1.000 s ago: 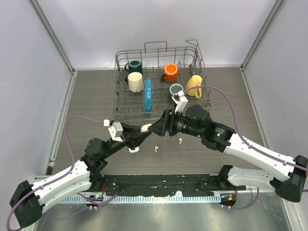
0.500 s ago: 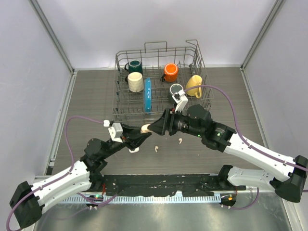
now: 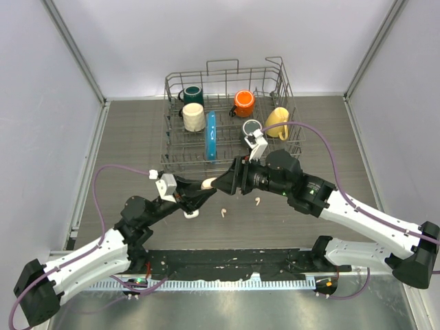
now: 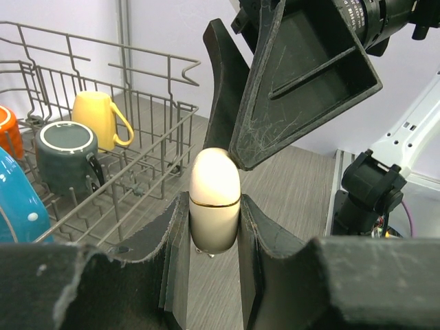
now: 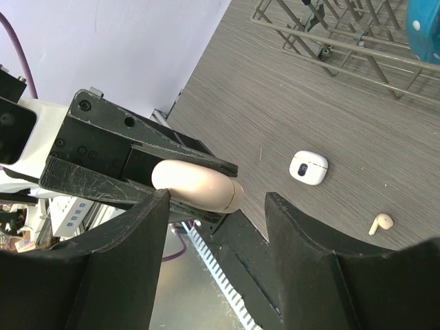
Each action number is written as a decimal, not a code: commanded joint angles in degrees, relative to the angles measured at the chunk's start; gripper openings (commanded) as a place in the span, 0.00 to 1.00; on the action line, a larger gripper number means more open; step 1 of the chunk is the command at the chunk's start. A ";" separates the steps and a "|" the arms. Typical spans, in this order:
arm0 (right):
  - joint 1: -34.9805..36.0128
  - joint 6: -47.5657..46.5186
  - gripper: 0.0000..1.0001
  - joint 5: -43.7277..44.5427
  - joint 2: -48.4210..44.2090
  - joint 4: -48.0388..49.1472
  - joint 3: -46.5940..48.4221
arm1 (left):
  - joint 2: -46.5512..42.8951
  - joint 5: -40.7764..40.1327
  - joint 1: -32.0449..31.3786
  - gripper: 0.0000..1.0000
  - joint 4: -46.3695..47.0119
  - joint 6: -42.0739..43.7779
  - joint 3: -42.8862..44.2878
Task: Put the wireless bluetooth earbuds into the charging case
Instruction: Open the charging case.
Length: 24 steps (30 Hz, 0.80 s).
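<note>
Pinching a glossy cream egg-shaped charging case [image 4: 214, 182], thin lid seam, left gripper [image 4: 214, 213] clamped on it, right gripper [image 5: 216, 201] spread apart at its tip.

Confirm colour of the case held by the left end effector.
Pale cream, plain and glossy charging case; the left wrist view shows it best.

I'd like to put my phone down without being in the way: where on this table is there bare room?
Bare table lies left of the dish rack and right of it. Crowded: the middle before the rack, where left fingers and right fingers meet at the cream case, with two earbuds and a white case lying close by.
</note>
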 commanded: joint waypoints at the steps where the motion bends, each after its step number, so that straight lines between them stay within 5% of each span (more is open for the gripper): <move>1: -0.14 -1.28 0.63 2.21 0.77 1.16 2.43 | 0.12 4.77 -0.16 0.00 3.72 0.02 3.71; 18: -2.16 0.30 0.63 1.52 1.03 2.75 2.43 | -0.85 6.27 -0.33 0.00 2.93 -0.68 3.36; 24: -3.48 3.10 0.77 -0.42 -0.54 3.89 3.05 | -1.81 4.16 -0.33 0.00 3.10 0.28 1.78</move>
